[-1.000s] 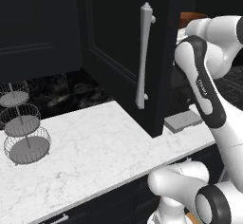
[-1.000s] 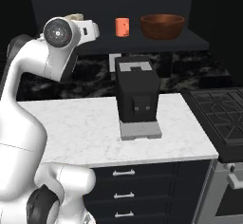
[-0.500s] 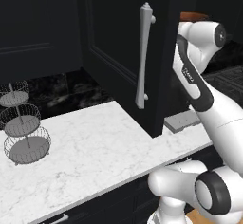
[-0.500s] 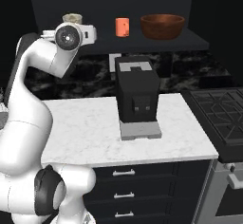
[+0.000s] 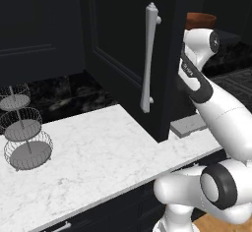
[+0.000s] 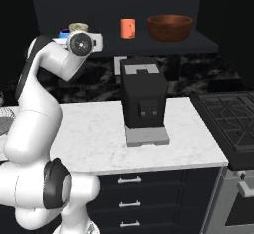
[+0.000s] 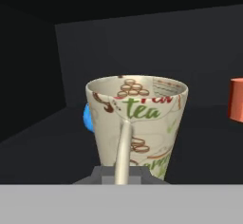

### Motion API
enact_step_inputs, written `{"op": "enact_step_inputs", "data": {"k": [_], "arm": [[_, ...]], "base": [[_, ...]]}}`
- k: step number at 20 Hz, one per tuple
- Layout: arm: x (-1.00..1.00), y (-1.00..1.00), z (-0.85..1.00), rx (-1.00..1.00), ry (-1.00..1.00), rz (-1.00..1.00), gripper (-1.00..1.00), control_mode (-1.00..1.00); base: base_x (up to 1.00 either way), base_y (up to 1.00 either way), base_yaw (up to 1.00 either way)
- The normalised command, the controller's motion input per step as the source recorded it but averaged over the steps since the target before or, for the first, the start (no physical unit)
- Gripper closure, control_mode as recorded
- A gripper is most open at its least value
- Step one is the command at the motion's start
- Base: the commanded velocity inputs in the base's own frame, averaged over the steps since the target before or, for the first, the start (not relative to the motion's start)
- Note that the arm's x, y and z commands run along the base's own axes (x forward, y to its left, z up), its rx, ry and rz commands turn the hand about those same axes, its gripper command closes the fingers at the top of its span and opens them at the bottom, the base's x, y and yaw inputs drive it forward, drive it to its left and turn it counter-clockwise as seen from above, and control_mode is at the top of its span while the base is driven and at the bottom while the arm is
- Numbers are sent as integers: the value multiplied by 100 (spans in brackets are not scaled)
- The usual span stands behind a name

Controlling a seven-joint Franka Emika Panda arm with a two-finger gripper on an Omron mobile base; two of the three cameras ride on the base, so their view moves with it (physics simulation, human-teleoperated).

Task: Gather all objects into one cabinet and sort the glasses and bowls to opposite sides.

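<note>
Cream cup [image 7: 137,123] is sitting upright right at my fingers, its handle between them; I'm pinching it on the cabinet shelf [image 6: 198,43]. Blue bowl [image 7: 88,117] is peeking out behind it, orange mug [image 7: 236,98] off right.

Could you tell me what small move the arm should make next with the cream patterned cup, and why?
Probably ease the cream patterned cup a little down onto the black cabinet shelf, then open the gripper. The hand view shows the cup upright above the shelf, the small glossy blue bowl just behind it, so it seems at that end already. Whether the cup touches the shelf cannot be told.
</note>
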Motion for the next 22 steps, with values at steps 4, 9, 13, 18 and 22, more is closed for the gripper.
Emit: {"op": "enact_step_inputs", "data": {"k": [4, 9, 13, 18, 22], "arm": [[63, 18, -35, -1, 0, 0, 100, -100], [65, 14, -36, -2, 0, 0, 100, -100], [62, 15, -14, -1, 0, 0, 100, -100], [40, 11, 0, 0, 7, 0, 100, -100], [10, 10, 0, -1, 6, 0, -100, -100]], "base": [[0, 0, 0], [0, 0, 0], [0, 0, 0], [0, 0, 0], [0, 0, 0]]}}
